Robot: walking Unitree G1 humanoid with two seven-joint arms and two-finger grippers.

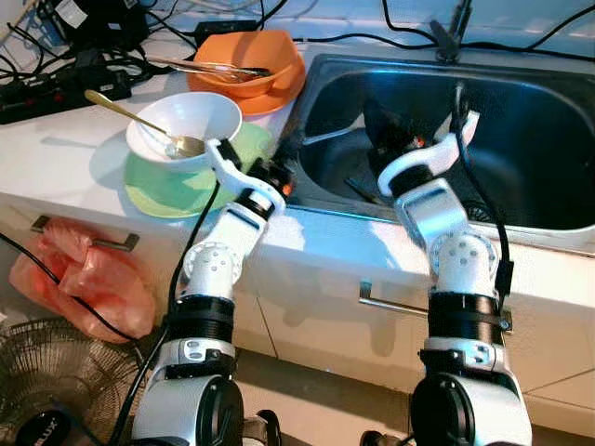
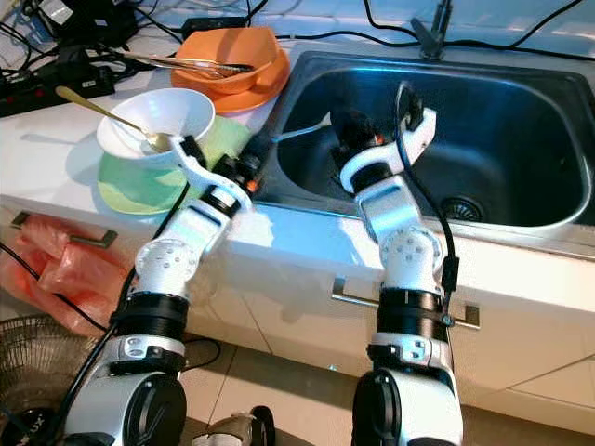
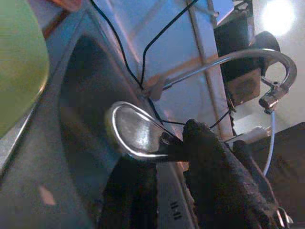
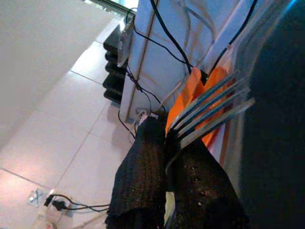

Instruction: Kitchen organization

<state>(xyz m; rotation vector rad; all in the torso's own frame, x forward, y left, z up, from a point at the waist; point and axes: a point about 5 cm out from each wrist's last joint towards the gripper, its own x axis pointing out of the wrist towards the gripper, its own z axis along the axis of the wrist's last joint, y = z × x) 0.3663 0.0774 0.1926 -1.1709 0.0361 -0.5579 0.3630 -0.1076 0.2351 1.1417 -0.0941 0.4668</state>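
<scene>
1. Left wrist view: left gripper pinching a shiny metal spoon at the steel sink's left rim.
2. Right gripper clamping a silver metal fork inside the sink.
3. White bowl sitting on a green plate, far left.

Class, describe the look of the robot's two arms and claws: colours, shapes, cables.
Both arms are silver-white rounded segments with black ring joints. A black cable runs along the left arm and the right arm. Each claw, left and right, has black textured fingers.
</scene>
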